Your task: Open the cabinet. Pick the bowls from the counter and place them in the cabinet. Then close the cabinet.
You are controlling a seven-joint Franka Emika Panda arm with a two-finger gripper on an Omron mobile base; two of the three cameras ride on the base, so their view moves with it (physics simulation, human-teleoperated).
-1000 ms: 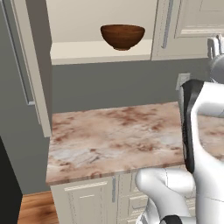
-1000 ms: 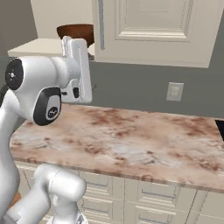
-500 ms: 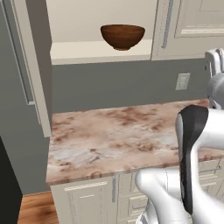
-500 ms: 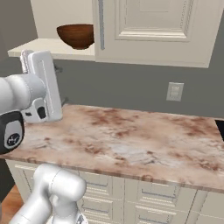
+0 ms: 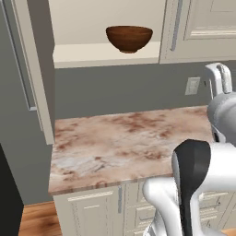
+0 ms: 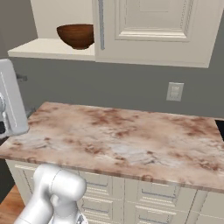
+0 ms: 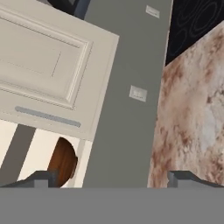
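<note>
Marbled counter [image 5: 124, 143] fills mid-frame; upper centre, a wooden bowl [image 5: 129, 38] sits in the cabinet [image 6: 153, 30]. Gripper [image 7: 113, 177] spread, empty; locate the second bowl first.

Glossy wooden bowl [image 5: 129, 38]; marbled stone counter [image 5: 124, 143]; matt painted cabinet [image 6: 153, 30].

1 bowl [image 5: 129, 38], 1 cabinet [image 5: 196, 27], 1 counter [image 5: 129, 138]

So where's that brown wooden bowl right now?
The brown bowl sits on the open cabinet's beige shelf, above the left end of the marbled counter. The closed cabinet door hangs just to its right.
</note>
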